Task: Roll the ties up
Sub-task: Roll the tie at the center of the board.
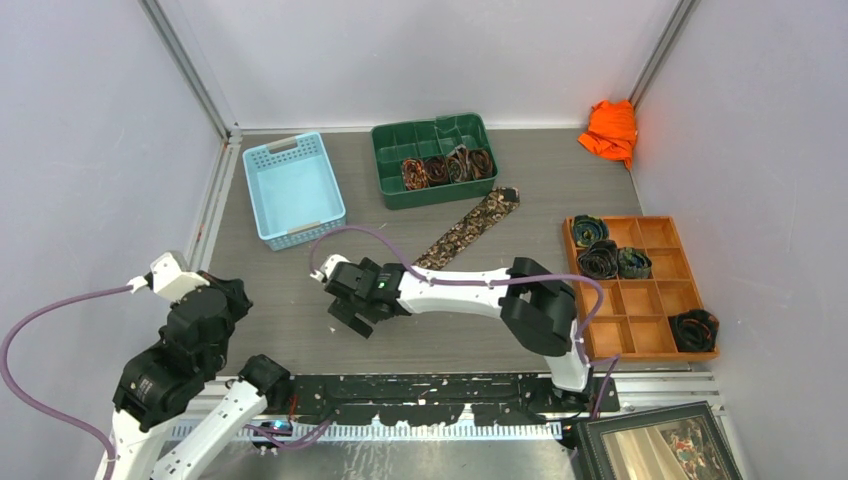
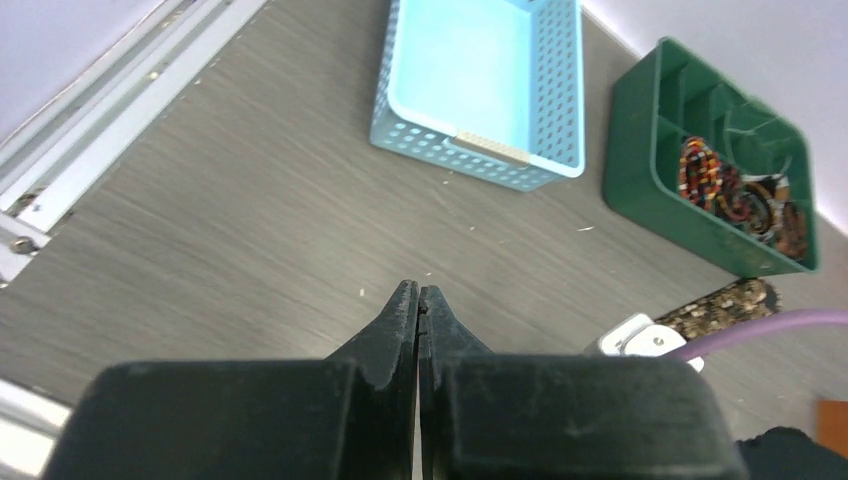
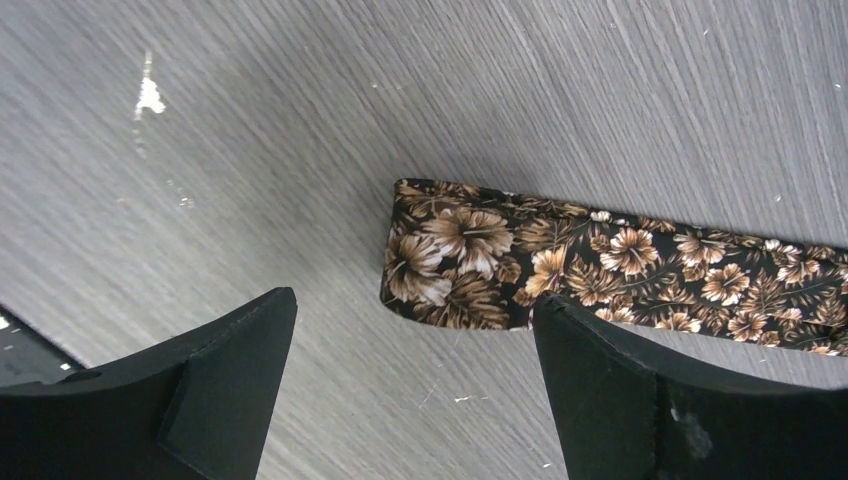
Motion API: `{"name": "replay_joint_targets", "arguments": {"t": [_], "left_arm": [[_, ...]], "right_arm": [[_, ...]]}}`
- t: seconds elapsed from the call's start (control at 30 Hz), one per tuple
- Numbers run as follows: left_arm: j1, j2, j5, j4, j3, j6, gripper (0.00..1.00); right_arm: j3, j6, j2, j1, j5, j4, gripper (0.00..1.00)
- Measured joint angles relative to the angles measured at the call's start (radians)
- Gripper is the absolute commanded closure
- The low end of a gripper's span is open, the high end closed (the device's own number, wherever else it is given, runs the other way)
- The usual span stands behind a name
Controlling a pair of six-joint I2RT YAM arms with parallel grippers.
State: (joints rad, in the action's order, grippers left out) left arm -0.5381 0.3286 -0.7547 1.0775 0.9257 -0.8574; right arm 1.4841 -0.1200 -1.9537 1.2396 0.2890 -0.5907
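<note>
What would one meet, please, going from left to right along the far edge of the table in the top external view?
light blue basket → green tray holding rolled ties → orange cloth

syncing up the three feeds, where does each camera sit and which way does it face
Top external: fixed above and behind the bases, looking down on the table; left arm and right arm show.
Left wrist: on the left arm, facing the blue basket and green tray; shut left gripper shows.
Right wrist: on the right arm, looking down at the end of the flat tie; open right gripper shows.
Shared: all three show that tie.
</note>
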Motion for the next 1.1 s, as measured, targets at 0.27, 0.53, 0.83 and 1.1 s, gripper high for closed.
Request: {"name": "replay_joint_targets", "arguments": {"t": [0.27, 0.53, 0.83, 1.1], "left_arm": [[0.0, -0.001, -0.021, 0.074, 0.0, -0.005, 1.0], [0.0, 0.003, -0.031, 0.096, 0.0, -0.027, 1.0], [0.0, 0.038, -0.026, 0.087, 0.0, -0.028, 1.0], [0.0, 0.063, 0.014, 0.031, 0.0, -0.01, 1.0]], "right_arm": [[0.039, 0.061, -0.09, -0.005, 0.036, -0.01, 0.16], [0.065, 0.06, -0.137, -0.018, 0.039, -0.021, 0.31], [0.055, -0.008, -0.138, -0.095, -0.003, -0.014, 0.49], [-0.04, -0.093, -0.063, -0.181, -0.172, 0.083, 0.6]]}}
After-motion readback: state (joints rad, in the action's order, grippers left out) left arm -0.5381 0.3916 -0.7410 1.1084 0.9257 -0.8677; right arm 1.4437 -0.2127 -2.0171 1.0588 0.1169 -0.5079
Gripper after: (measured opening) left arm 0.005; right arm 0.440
